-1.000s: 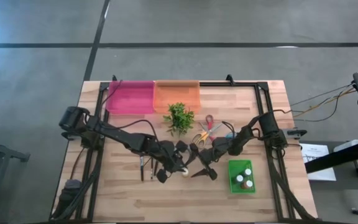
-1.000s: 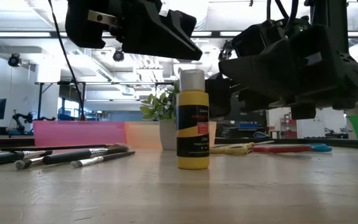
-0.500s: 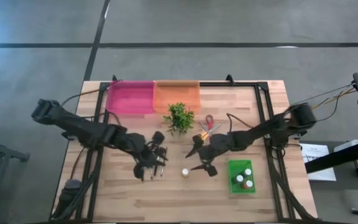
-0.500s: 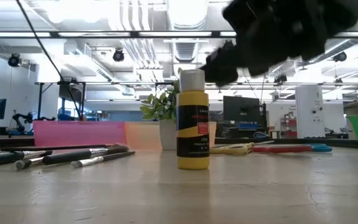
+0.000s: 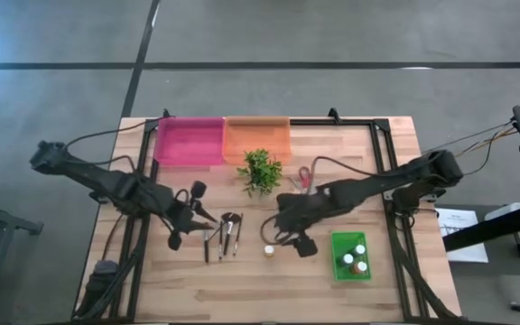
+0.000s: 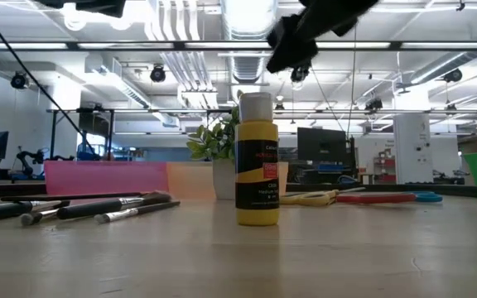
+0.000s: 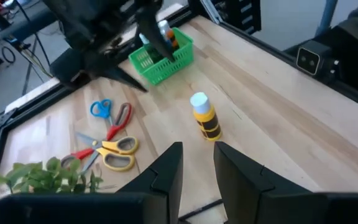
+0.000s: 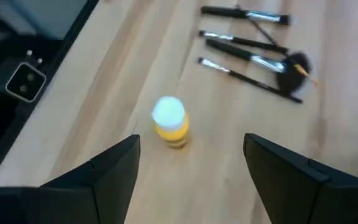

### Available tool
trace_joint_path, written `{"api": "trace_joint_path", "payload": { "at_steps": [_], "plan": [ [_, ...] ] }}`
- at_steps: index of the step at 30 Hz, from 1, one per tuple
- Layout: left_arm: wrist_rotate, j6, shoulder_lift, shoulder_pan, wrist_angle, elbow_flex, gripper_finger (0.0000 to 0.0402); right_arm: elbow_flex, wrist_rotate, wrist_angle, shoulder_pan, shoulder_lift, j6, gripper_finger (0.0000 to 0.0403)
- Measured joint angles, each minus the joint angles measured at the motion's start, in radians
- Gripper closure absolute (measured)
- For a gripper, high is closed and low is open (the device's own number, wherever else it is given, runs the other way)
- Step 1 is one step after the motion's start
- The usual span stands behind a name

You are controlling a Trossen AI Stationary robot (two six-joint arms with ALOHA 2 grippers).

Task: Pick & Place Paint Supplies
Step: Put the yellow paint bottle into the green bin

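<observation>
From up top I'm seeing the yellow paint bottle (image 5: 268,251) sitting alone on the counter (image 5: 179,284), brushes (image 5: 222,233) just left of it. Left end effector (image 5: 185,215) is hanging beside those brushes, fingers narrowly apart. In the right wrist cam, the right end effector (image 8: 191,165) is spreading wide over the bottle.

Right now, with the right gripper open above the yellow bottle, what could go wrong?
The yellow bottle stands upright, tall and narrow; an off-centre descent of the right gripper could tip it. The green basket already holds bottles, so placing may knock them. The left gripper hovers near the brushes.
</observation>
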State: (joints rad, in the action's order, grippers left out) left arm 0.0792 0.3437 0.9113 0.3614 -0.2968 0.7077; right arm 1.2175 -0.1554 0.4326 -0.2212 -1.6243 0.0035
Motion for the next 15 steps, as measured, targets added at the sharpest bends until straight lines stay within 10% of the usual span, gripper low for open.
{"api": "trace_joint_path", "payload": {
  "at_steps": [15],
  "plan": [
    [0.008, -0.039, -0.076, 0.001, -0.003, -0.061, 0.0302, 0.416, -0.031, 0.333, -0.030, -0.348, -0.079, 0.0119]
  ]
}}
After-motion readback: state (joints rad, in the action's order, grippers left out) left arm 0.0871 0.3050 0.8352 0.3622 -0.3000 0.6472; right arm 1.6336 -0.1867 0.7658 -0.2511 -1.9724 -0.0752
